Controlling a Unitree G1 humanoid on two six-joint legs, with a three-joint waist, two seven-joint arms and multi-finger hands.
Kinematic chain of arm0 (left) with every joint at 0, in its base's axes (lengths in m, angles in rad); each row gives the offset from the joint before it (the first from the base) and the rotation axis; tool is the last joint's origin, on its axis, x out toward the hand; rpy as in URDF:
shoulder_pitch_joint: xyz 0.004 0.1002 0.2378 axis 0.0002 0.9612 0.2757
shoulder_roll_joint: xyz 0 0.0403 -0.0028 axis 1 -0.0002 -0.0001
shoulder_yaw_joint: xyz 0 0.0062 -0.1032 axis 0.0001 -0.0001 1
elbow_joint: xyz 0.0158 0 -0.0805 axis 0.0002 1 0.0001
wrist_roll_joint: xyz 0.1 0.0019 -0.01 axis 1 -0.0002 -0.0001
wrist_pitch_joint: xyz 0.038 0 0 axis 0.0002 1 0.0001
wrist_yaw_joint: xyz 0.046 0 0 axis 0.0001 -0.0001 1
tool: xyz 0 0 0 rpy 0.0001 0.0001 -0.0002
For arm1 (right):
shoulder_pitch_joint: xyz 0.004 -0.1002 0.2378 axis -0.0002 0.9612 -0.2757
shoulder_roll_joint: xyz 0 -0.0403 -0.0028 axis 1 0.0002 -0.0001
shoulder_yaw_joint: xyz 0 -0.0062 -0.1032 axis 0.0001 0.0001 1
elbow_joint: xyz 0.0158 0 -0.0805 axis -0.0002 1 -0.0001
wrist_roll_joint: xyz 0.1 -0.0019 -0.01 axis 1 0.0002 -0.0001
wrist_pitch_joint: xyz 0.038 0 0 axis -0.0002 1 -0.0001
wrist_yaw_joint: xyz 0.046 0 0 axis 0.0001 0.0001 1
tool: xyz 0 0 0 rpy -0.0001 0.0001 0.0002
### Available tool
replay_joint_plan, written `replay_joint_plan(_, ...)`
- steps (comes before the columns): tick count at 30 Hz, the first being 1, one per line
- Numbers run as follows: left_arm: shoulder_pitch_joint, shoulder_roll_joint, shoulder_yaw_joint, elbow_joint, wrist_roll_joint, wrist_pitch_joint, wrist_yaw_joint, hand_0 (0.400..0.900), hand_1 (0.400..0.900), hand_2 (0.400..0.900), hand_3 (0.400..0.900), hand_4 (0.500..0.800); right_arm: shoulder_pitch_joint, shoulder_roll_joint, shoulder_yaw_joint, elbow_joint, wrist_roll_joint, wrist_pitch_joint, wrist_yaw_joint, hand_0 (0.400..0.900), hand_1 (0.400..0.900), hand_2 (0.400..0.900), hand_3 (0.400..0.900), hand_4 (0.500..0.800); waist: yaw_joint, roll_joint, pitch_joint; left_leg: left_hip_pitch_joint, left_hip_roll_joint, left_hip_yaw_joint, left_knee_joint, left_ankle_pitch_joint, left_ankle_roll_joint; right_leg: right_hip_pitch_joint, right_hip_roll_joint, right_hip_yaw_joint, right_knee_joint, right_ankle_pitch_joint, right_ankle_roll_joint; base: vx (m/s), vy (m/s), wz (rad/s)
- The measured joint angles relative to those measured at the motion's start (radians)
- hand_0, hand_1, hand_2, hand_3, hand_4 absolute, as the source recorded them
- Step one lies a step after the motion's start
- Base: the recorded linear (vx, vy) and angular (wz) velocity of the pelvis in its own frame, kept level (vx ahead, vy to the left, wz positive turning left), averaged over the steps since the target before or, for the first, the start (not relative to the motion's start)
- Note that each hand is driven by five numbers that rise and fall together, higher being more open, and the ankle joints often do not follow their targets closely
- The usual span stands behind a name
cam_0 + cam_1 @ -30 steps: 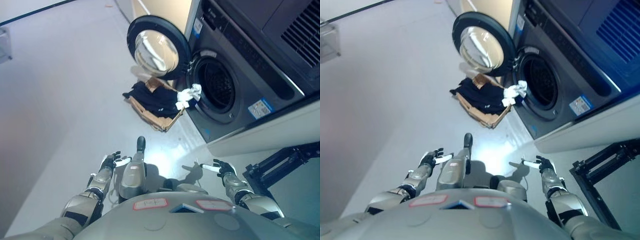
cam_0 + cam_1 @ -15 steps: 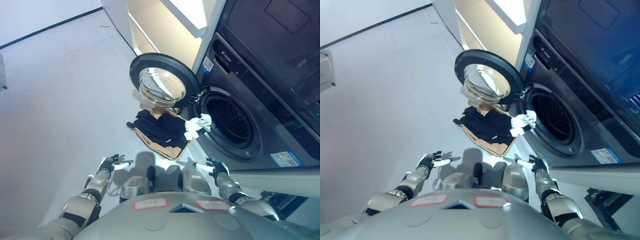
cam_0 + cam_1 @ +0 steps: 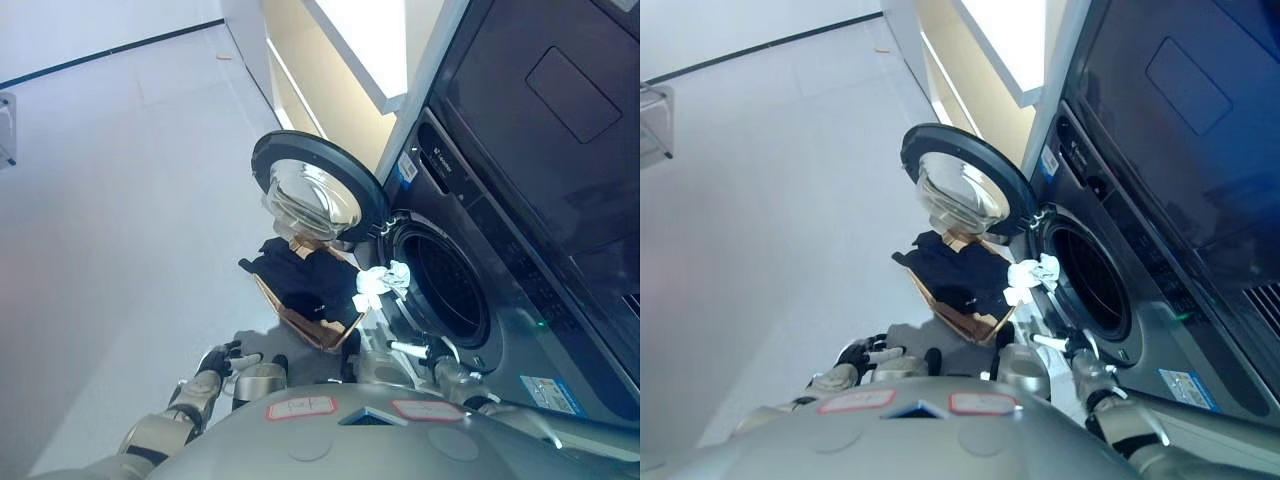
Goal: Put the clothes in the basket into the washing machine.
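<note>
A dark grey washing machine (image 3: 480, 250) stands on the right with its round door (image 3: 315, 195) swung open to the left and the dark drum (image 3: 447, 285) showing. On the floor before it sits a brown basket (image 3: 300, 320) piled with black clothes (image 3: 300, 280). A white cloth (image 3: 378, 280) hangs at the drum's lower left rim. My left hand (image 3: 225, 358) shows low in the view with fingers spread, holding nothing. My right hand (image 3: 430, 352) is below the drum, fingers out straight and empty. Both hands are apart from the basket.
Pale grey floor (image 3: 110, 200) spreads to the left. A cream cabinet (image 3: 330, 70) stands behind the washer door. A dark panel (image 3: 560, 100) rises above the washer. A small pale object (image 3: 5, 125) sits at the left edge.
The camera has tipped up and moved, so the washer and basket sit lower and closer. Both hands have sunk toward the bottom edge and stay empty.
</note>
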Motion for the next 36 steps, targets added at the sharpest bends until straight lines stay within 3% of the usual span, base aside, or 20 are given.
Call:
replay_joint_plan(4,-0.154,0.043,-0.067,-0.065,-0.003,-0.007,0.018,0.9,0.9,0.9,0.9,0.8,-0.165,-0.08,0.14,-0.072,-0.098,-0.02,-0.018,0.9,0.9,0.9,0.9,0.8,0.026,-0.039,0.061,-0.283,-0.021,-0.018,0.186,-0.021,-0.021,-0.203,-0.026,-0.066,0.096,-0.008,-0.014,-0.42,-0.133,0.36)
replay_joint_plan(6,-0.248,0.075,-0.086,-0.098,-0.011,-0.015,0.033,0.9,0.9,0.9,0.9,0.8,-0.309,-0.132,0.207,-0.152,-0.151,-0.027,-0.029,0.9,0.9,0.9,0.9,0.8,0.037,-0.05,0.145,-0.425,-0.032,-0.03,0.267,-0.018,-0.033,-0.328,-0.032,-0.076,0.162,-0.003,-0.031,-0.21,-0.096,0.14)
replay_joint_plan(9,-0.324,0.118,-0.094,-0.118,-0.044,-0.018,0.061,0.9,0.9,0.9,0.9,0.8,-0.457,-0.161,0.291,-0.188,-0.202,-0.057,-0.044,0.9,0.9,0.9,0.9,0.8,0.042,-0.055,0.246,-0.507,-0.033,-0.045,0.318,-0.014,-0.046,-0.392,-0.038,-0.089,0.19,0.005,-0.043,-0.13,-0.074,0.09)
replay_joint_plan(14,-0.422,0.16,-0.094,-0.123,-0.101,-0.02,0.09,0.9,0.9,0.9,0.9,0.8,-0.582,-0.177,0.419,-0.227,-0.269,-0.057,-0.043,0.9,0.9,0.9,0.9,0.8,0.055,-0.08,0.312,-0.615,-0.03,-0.048,0.369,-0.006,-0.051,-0.482,-0.052,-0.117,0.241,-0.003,-0.05,-0.07,-0.062,0.18)
replay_joint_plan(24,-0.536,0.213,-0.093,-0.128,-0.143,-0.022,0.119,0.9,0.9,0.9,0.9,0.8,-0.765,-0.227,0.635,-0.229,-0.537,-0.045,-0.068,0.9,0.9,0.9,0.9,0.8,0.05,-0.1,0.35,-0.833,-0.037,-0.059,0.575,-0.061,-0.048,-0.662,-0.084,-0.119,0.439,-0.071,-0.047,-0.01,-0.049,0.11)
replay_joint_plan(36,-0.548,0.216,-0.094,-0.13,-0.182,-0.022,0.135,0.9,0.9,0.9,0.9,0.8,-0.821,-0.258,0.709,-0.125,-0.836,-0.013,-0.12,0.9,0.9,0.9,0.9,0.8,0.045,-0.097,0.344,-0.978,-0.066,-0.054,0.681,-0.082,-0.043,-0.819,-0.122,-0.097,0.581,-0.116,-0.04,-0.02,-0.045,0.08)
